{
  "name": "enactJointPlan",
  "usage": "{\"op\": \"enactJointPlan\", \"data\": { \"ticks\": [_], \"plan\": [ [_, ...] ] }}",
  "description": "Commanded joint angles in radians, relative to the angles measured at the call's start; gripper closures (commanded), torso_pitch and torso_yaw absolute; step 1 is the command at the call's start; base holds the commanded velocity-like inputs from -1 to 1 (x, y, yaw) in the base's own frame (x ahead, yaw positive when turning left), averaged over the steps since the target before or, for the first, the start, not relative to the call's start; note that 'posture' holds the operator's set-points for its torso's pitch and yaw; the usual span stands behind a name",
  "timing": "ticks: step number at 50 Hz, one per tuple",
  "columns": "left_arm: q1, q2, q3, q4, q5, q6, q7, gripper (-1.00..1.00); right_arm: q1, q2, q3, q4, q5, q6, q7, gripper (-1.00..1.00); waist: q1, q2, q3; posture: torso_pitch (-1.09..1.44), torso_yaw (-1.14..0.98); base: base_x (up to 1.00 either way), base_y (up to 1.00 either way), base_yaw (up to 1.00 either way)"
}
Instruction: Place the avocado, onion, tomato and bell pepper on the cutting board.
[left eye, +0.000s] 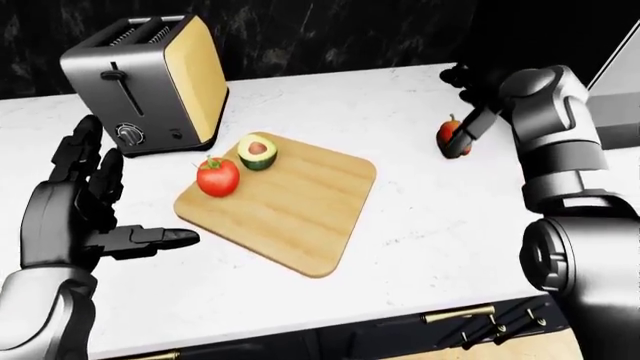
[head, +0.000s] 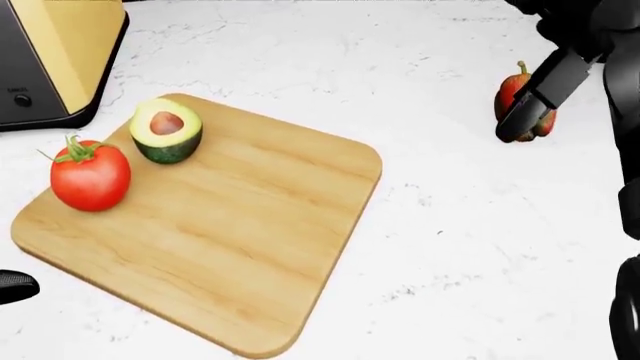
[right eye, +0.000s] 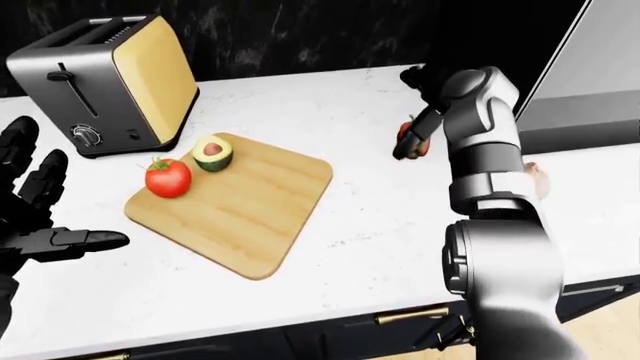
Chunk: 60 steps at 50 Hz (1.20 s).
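Observation:
A wooden cutting board (head: 230, 225) lies on the white marble counter. A red tomato (head: 90, 177) and an avocado half (head: 166, 130), cut side up, rest on the board's left corner. A red-green bell pepper (head: 509, 93) stands on the counter to the right of the board. My right hand (left eye: 466, 118) is open, and one dark finger (head: 530, 101) crosses in front of the pepper. My left hand (left eye: 105, 217) is open and empty, hovering left of the board. An onion is partly in view at the right, behind my right arm.
A black and yellow toaster (left eye: 150, 79) stands at the upper left, close to the board's corner. A dark backsplash runs along the top of the eye views. The counter's near edge has drawer handles (left eye: 455, 315) below it.

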Motion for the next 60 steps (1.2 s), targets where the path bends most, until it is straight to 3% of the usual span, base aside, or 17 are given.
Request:
{"op": "enactJointPlan", "data": {
  "ticks": [1,37,38,43,47,60],
  "plan": [
    [-0.020,0.016,0.013,-0.032,-0.004,-0.025,0.004,-1.00,-0.038,-0.014,-0.006,-0.040,-0.001,-0.010,-0.013,-1.00,0.000,0.000,-0.026,0.00,0.04,0.00,0.00,0.00],
    [-0.029,0.029,0.020,-0.029,-0.008,-0.017,0.009,-1.00,0.079,-0.011,-0.013,-0.134,-0.019,0.046,0.025,-1.00,0.006,-0.008,-0.026,0.00,0.04,0.00,0.00,0.00],
    [-0.029,0.029,0.019,-0.029,-0.009,-0.016,0.009,-1.00,0.087,-0.010,-0.012,-0.142,-0.020,0.047,0.033,-0.88,0.007,-0.008,-0.026,0.00,0.04,0.00,0.00,0.00],
    [-0.024,0.027,0.019,-0.026,-0.008,-0.025,0.008,-1.00,0.090,-0.008,-0.012,-0.143,-0.022,0.045,0.032,-0.76,0.007,-0.009,-0.026,0.00,0.04,0.00,0.00,0.00],
    [-0.019,0.026,0.026,-0.024,-0.009,-0.031,0.005,-1.00,0.089,-0.001,-0.009,-0.126,-0.023,0.029,0.022,-0.48,0.006,-0.009,-0.027,0.00,0.04,0.00,0.00,0.00],
    [-0.011,0.027,0.039,-0.027,-0.011,-0.036,0.000,-1.00,0.082,-0.002,-0.005,-0.134,-0.041,0.020,0.037,-0.08,0.007,-0.010,-0.028,0.00,0.04,0.00,0.00,0.00]
  ]
}}
